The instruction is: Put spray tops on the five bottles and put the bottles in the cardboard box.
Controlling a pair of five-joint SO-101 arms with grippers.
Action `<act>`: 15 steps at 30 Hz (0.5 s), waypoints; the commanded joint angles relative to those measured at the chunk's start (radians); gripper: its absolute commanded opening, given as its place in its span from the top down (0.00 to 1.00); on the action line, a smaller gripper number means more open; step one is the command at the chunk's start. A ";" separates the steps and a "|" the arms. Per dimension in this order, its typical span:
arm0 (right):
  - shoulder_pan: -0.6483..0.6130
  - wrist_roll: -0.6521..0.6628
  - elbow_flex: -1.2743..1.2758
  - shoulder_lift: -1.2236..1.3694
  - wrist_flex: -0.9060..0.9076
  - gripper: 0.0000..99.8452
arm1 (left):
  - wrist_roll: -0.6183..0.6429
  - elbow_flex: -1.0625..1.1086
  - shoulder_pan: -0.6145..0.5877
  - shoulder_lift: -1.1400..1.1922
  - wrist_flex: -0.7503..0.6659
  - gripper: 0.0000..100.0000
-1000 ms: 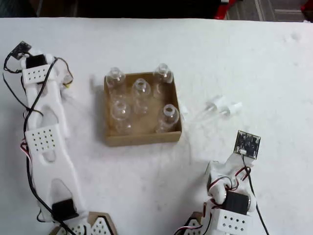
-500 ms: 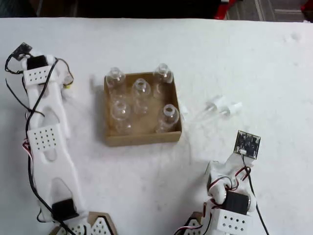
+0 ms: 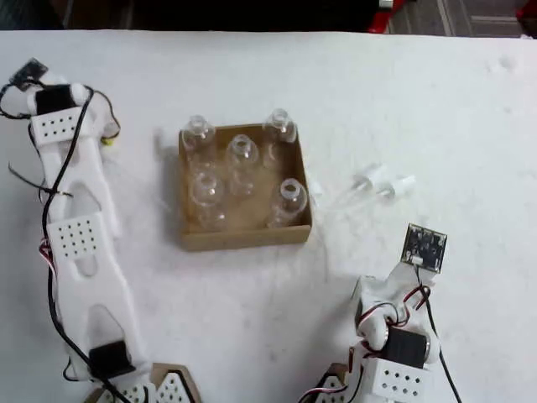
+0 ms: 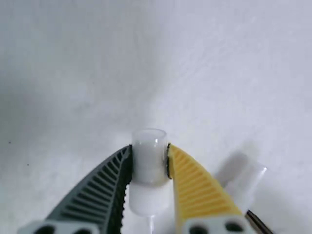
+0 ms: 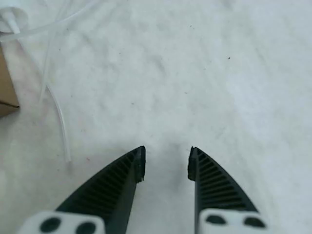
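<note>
A: Where do we stand with our left gripper (image 4: 149,149)?

B: We have it clamped on a spray top (image 4: 148,168), grey finger on one side, yellow on the other. The cap end pokes out past the tips and the tube end runs back toward the wrist, so its long axis lies along the fingers. A second spray top (image 4: 243,178) lies on the table just beside the yellow finger.

A: And the bottles (image 3: 242,155)?

B: All five stand upright in the cardboard box (image 3: 243,238), necks bare. In the high view we see the left arm (image 3: 71,235) stretched out to about 9 or 10 o'clock of the box, so the nearest bottle lies toward 3 o'clock from that arm's end.

A: The right gripper (image 5: 165,165)?

B: Spread apart, holding nothing, above bare table (image 5: 219,73). That arm sits folded near 5 o'clock of the box. Two more spray tops (image 3: 382,185) lie at 3 o'clock of the box, closer to the right arm than to the left.

A: So what does our next move turn on?

B: We judge the held top must swing across to the box and tip tube-down to meet an upright neck.
</note>
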 commanded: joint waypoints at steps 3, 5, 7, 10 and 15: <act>0.012 -0.006 0.009 -0.004 0.008 0.87 | -0.196 -0.173 0.013 -0.124 0.043 0.98; 0.012 -0.006 0.009 -0.004 0.008 0.87 | -0.244 -0.169 0.015 -0.151 0.044 0.98; 0.012 -0.006 0.009 -0.004 0.008 0.87 | -0.295 -0.173 0.015 -0.180 0.046 0.98; 0.012 -0.006 0.009 -0.004 0.008 0.87 | -0.376 -0.175 0.019 -0.239 0.048 0.98; 0.012 -0.006 0.009 -0.004 0.008 0.87 | -0.457 -0.173 0.056 -0.386 0.049 0.98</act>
